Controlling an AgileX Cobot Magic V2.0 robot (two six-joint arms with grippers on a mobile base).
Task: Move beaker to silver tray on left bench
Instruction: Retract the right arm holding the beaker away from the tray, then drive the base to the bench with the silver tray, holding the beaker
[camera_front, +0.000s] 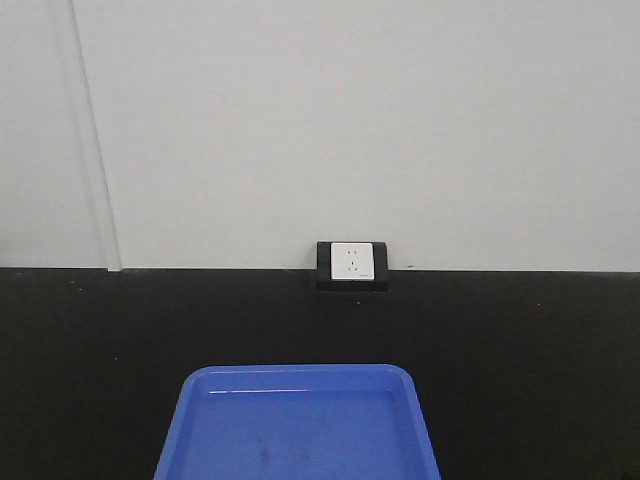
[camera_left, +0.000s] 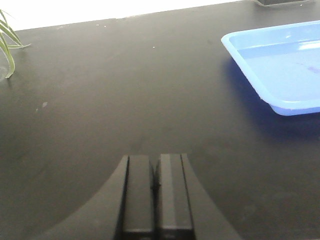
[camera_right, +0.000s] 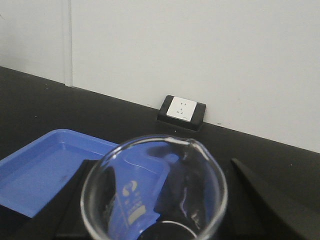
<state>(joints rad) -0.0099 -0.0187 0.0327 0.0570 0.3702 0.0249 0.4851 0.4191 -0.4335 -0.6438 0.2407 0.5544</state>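
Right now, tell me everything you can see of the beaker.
The beaker shows only in the right wrist view, seen from above and cut off by the picture's lower edge. It is clear glass with a round open rim and a small pouring lip on the far side. A pale printed mark shows on its wall. It looks empty and upright. It sits between the dark fingers of the right gripper, which seem to clamp it. The blue tray shows behind and through the glass.

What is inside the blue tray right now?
Nothing stands in the visible part of the blue tray; only faint dark smudges mark its floor. The front view cuts off its near end, and in the right wrist view the beaker covers one corner.
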